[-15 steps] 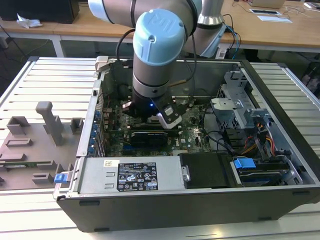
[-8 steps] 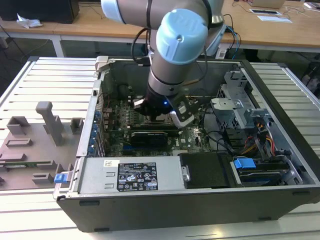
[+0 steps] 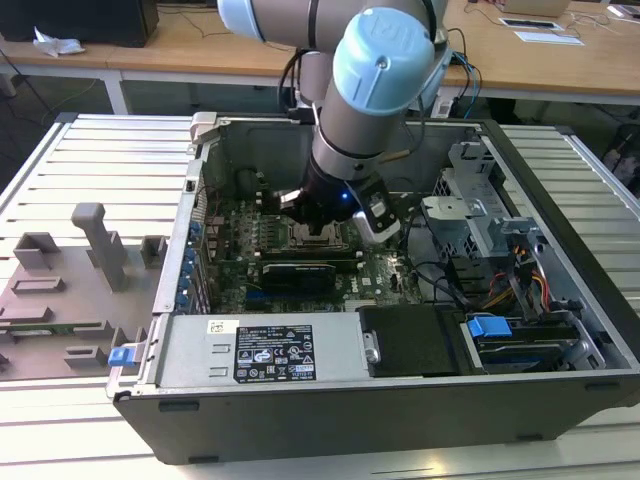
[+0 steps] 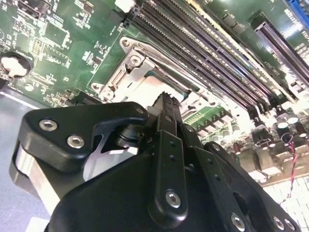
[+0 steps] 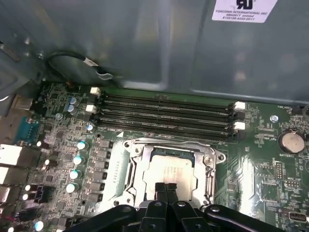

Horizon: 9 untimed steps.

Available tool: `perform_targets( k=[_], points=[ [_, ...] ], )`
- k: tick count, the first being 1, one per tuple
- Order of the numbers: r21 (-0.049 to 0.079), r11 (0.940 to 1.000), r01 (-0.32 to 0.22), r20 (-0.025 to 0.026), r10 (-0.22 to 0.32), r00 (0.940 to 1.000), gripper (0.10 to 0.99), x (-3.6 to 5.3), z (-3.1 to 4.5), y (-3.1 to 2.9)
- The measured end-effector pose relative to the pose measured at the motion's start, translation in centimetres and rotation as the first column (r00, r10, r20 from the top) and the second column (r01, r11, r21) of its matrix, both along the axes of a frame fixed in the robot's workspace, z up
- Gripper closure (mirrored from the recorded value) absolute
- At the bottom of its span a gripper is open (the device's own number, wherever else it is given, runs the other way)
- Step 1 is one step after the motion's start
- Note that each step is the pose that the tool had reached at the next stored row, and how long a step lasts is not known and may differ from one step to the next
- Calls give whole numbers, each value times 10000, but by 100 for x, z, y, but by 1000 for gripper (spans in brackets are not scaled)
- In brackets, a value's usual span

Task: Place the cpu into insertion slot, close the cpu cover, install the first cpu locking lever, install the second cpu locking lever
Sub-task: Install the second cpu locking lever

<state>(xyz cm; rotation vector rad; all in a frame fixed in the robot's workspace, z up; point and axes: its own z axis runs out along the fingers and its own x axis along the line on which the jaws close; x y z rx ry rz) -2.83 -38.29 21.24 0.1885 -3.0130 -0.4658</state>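
The cpu (image 5: 170, 174) lies flat in the insertion slot (image 5: 129, 166), its dull silver top showing through the window of the cpu cover (image 5: 210, 166), which is folded down around it. The hand (image 5: 165, 189) is clenched, fingertips pressed together and grasping nothing, its tips just over the chip's near edge. Beyond the hand, past the socket, run the long black memory slots (image 5: 164, 112). In the exterior view the hand (image 3: 322, 232) reaches down into the open computer case (image 3: 330, 405), resting on a slatted tabletop (image 3: 90, 165).
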Motion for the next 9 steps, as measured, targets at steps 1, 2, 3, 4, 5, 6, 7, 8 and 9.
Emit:
perform_targets(
  k=[1, 2, 3, 4, 5, 6, 7, 8, 9],
  points=[
    [-149, 9999, -1, 0, 1, 10000, 980, 1, 9, 21],
    [-300, 9996, 0, -1, 0, 10000, 980, 2, 13, 48],
    [-402, 9992, -1, 1, 1, 10000, 980, 3, 13, 68],
    [-521, 9986, -1, 0, 1, 10000, 980, 3, 15, 90],
    [-706, 9975, 0, 0, 0, 10000, 980, 4, 16, 126],
    [-845, 9964, 0, 0, 0, 10000, 980, 5, 16, 156],
    [-971, 9953, -1, 0, 1, 10000, 980, 6, 16, 184],
    [-1130, 9936, -1, 0, 1, 10000, 980, 7, 16, 220],
    [-1250, 9922, -1, 0, 1, 10000, 980, 8, 18, 249]
  ],
)
